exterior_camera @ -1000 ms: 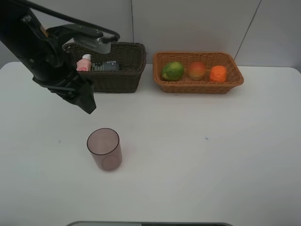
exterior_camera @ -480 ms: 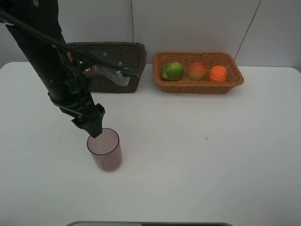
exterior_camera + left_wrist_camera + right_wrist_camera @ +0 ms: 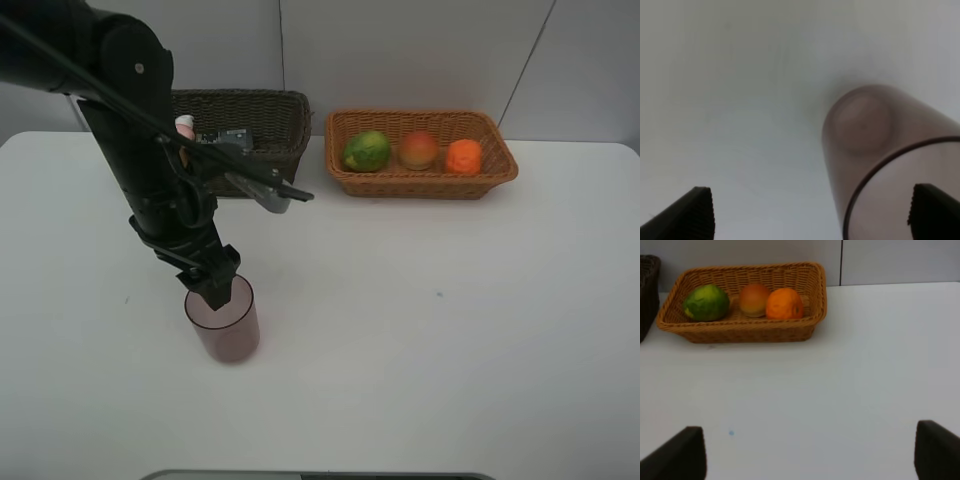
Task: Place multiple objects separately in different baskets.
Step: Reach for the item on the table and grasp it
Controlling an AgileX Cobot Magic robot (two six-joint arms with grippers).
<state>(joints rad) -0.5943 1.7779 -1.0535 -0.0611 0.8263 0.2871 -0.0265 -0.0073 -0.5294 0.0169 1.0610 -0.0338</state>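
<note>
The translucent mauve cup (image 3: 224, 322) (image 3: 875, 135) stands upright on the white table, left of centre. My left gripper (image 3: 212, 288) (image 3: 815, 220) hangs open at its rim, one fingertip (image 3: 935, 212) over the cup's mouth and the other outside the wall. The dark brown basket (image 3: 285, 150) holds the pink bottle (image 3: 185, 125) and a dark blocky item (image 3: 226, 138), both partly hidden by the arm. In the orange-tan basket (image 3: 420, 186) (image 3: 745, 333) lie the green-yellow fruit (image 3: 367, 150) (image 3: 706, 302), peach (image 3: 418, 149) (image 3: 754, 299) and orange (image 3: 463, 156) (image 3: 784, 304). My right gripper (image 3: 810, 460) is open and holds nothing.
Both baskets stand side by side along the table's far edge, against a pale wall. White tabletop (image 3: 430, 330) stretches in front of them and to the right of the cup. The right arm does not show in the exterior high view.
My left arm has swung from beside the dark basket down and to the right, bringing its open gripper to the cup's rim. The cup and the right gripper have stayed put.
</note>
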